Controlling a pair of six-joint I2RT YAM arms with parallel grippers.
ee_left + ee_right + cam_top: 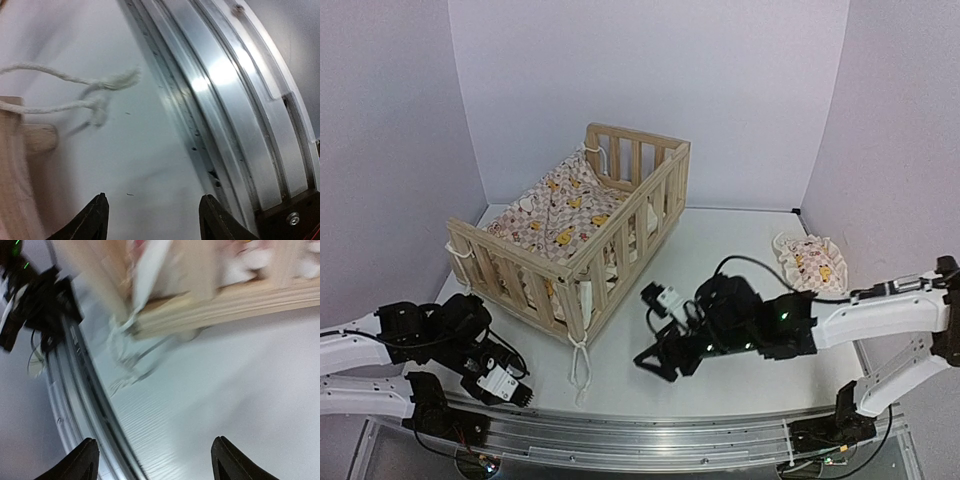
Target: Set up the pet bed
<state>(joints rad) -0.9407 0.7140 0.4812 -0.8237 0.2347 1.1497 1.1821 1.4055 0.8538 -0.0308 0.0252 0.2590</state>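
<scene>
Pet bed [625,212] on the white tabletop [720,250], left of centre and turned at an angle; pale unfinished wood, crib-shaped, flat slats under squared top rails; inside, a quilted pink-checked cushion [560,205] printed with yellow ducks, one end riding up against the far railing; small matching pillow [808,262], frilled at the edge, well apart near the right wall; white twisted cord [580,365] trailing from the bed's near corner onto the table, knotted and frayed at the end [107,82]; ribbed, shiny aluminium rail [650,435] along the near edge; left gripper [520,393] low beside the bed's near-left side, black wedge-shaped fingers spread wide over bare table, nothing between them [155,220]; right gripper [655,360] near the bed's near corner, fingers likewise spread wide and holding nothing [155,462]; right wrist view motion-blurred, wood rail [225,300] and cord only smeared shapes.
</scene>
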